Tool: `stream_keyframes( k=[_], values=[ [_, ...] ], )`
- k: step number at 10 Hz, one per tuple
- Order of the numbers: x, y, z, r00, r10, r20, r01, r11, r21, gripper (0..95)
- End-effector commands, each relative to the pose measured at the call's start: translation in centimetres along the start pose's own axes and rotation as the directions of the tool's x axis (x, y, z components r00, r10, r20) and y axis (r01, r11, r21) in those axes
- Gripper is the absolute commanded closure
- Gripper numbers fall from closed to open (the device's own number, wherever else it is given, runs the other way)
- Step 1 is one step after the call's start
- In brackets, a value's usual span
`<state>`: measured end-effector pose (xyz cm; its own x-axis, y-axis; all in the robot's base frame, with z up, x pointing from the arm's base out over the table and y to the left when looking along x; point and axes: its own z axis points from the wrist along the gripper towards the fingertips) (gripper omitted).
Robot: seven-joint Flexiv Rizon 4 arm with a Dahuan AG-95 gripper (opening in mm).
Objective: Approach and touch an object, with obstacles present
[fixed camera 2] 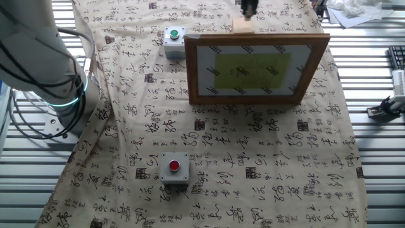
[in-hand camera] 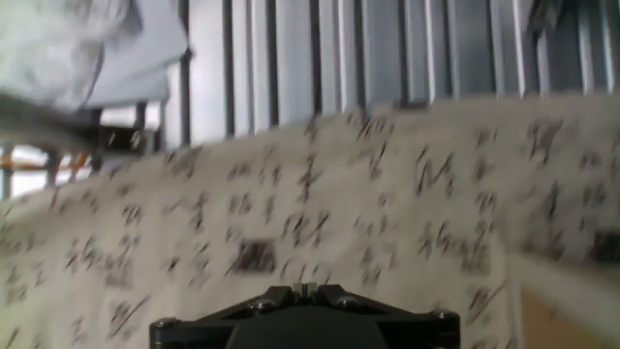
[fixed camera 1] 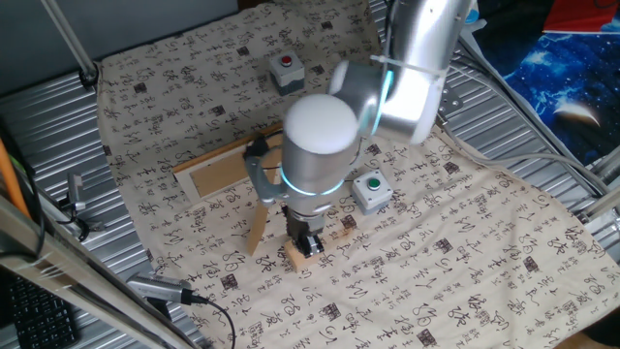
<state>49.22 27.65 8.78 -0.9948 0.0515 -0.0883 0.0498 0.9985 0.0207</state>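
Note:
The small light-tan wooden cube (fixed camera 1: 301,255) lies on the patterned cloth, in front of the picture frame's prop leg. In the other fixed view the cube (fixed camera 2: 242,26) sits just behind the frame's top edge. My gripper (fixed camera 1: 309,240) points down right over the cube, its tips at the cube's top; I cannot tell whether they touch. It also shows in the other fixed view (fixed camera 2: 249,9). In the blurred hand view the gripper (in-hand camera: 305,290) has its fingers closed together and holds nothing. The large light-wood picture frame (fixed camera 1: 228,167) (fixed camera 2: 256,68) stands tilted on its long prop leg (fixed camera 1: 259,225).
A grey box with a green button (fixed camera 1: 371,191) (fixed camera 2: 173,39) stands beside the frame. A grey box with a red button (fixed camera 1: 287,70) (fixed camera 2: 174,168) stands farther off. The cloth's edge and the ribbed metal table (in-hand camera: 291,68) lie beyond the gripper. A blurred tan patch (in-hand camera: 567,318) shows at lower right.

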Motion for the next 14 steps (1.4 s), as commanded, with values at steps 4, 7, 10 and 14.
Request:
stream_keyframes(
  k=[4, 7, 10, 14],
  values=[
    [-0.1, -0.6, 0.0, 1.0, 0.005, -0.008, -0.005, 1.0, 0.012, 95.0],
    [-0.3, -3.1, 0.4, 1.0, -0.018, -0.009, 0.018, 1.0, 0.014, 95.0],
    [-0.5, -4.3, 0.9, 1.0, -0.027, -0.006, 0.027, 1.0, 0.015, 95.0],
    [-0.7, -4.7, 2.5, 0.999, -0.038, 0.002, 0.038, 0.999, 0.014, 95.0]
  ],
)
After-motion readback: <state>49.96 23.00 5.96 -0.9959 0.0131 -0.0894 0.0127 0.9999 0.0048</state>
